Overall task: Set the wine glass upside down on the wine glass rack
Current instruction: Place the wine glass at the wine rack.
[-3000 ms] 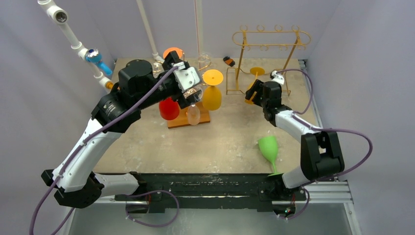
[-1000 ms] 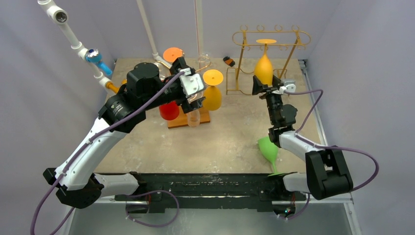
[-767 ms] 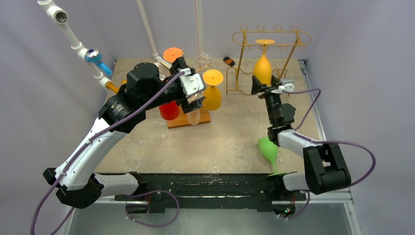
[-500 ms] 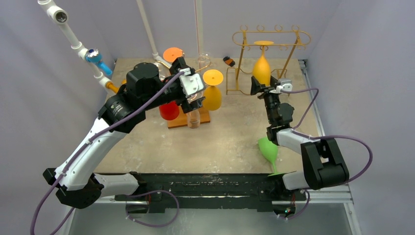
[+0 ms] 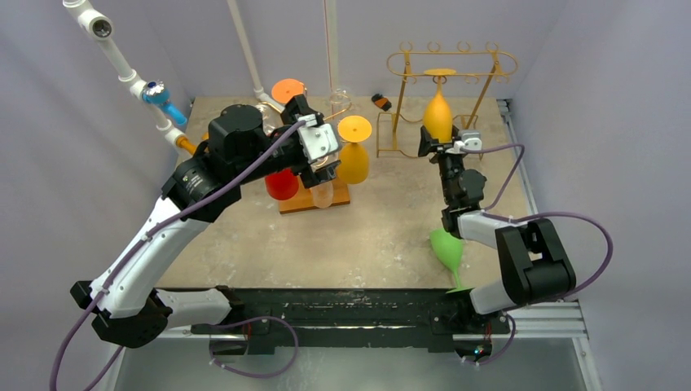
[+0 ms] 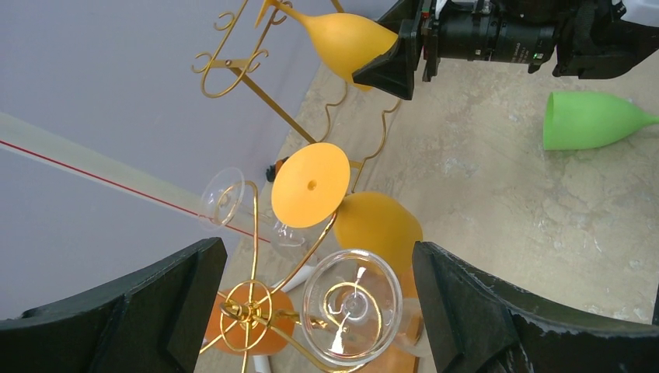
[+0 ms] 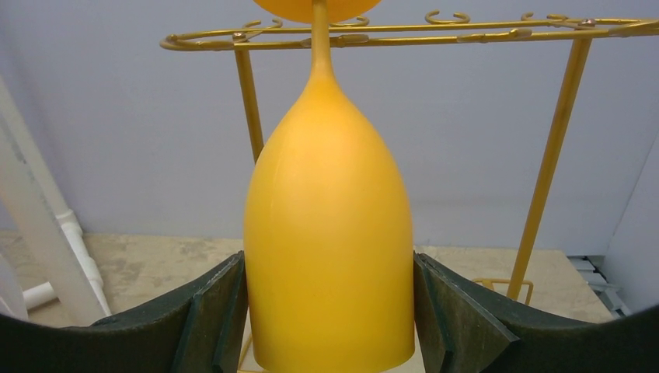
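An orange-yellow wine glass (image 5: 438, 116) hangs upside down at the gold wine glass rack (image 5: 489, 61) at the back right. Its stem crosses the top rail (image 7: 404, 34) and its foot sits above that rail. My right gripper (image 5: 437, 140) is shut on the wine glass (image 7: 328, 233), one pad pressed on each side of the bowl. My left gripper (image 6: 319, 311) is wide open on either side of a clear glass (image 6: 351, 307), which hangs on a gold spiral stand, and it touches nothing.
A green glass (image 5: 447, 247) lies on its side near the right arm's base. The spiral stand on a wooden base (image 5: 314, 201) carries a yellow glass (image 5: 353, 161), a red glass (image 5: 281, 181) and clear ones. White pipes run along the back left wall.
Over three seconds my right gripper raised the wine glass from beside the rack's foot up to the top rail. In the last second it only shifted slightly. The left arm barely moved.
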Motion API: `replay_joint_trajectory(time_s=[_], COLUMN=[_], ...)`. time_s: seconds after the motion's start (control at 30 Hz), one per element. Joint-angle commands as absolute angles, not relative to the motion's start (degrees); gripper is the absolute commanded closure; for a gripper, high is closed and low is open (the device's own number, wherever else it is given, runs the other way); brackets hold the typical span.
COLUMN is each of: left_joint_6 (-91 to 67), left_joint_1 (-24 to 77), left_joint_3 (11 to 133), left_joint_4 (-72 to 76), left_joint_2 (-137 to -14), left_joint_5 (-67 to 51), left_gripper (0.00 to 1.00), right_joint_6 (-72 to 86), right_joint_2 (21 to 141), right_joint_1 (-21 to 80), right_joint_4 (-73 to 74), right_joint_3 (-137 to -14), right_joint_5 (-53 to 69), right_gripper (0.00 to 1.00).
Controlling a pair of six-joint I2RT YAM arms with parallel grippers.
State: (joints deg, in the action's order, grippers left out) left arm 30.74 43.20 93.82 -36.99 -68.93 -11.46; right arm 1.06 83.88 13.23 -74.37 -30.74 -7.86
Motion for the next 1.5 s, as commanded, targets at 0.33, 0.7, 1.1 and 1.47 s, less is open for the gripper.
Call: replay_joint_trajectory(time_s=[0.33, 0.7, 1.1, 1.47], left_joint_6=[31.18, 31.12, 31.12, 30.87], left_joint_1=[43.25, 43.27, 43.29, 43.27], left_joint_3=[93.96, 93.57, 93.53, 93.41], left_joint_4=[-35.42, -35.08, -35.09, -37.10], left_joint_2=[-67.32, -67.00, -66.47, -66.26], left_joint_5=[-10.37, -10.37, -10.37, -9.59], left_gripper=[0.01, 0.00, 0.00, 0.00], right_joint_6=[-0.44, -1.09, -1.41, 11.63], right_joint_2=[87.61, 87.10, 84.06, 67.52], right_joint_1=[13.41, 13.39, 13.42, 13.37], right_joint_4=[-77.31, -73.68, -70.59, -18.91], right_joint_3=[-35.82, -36.34, -35.96, -44.34], right_joint_5=[-10.02, -11.59, -11.93, -16.11], right_gripper=[0.33, 0.01, 0.01, 0.01])
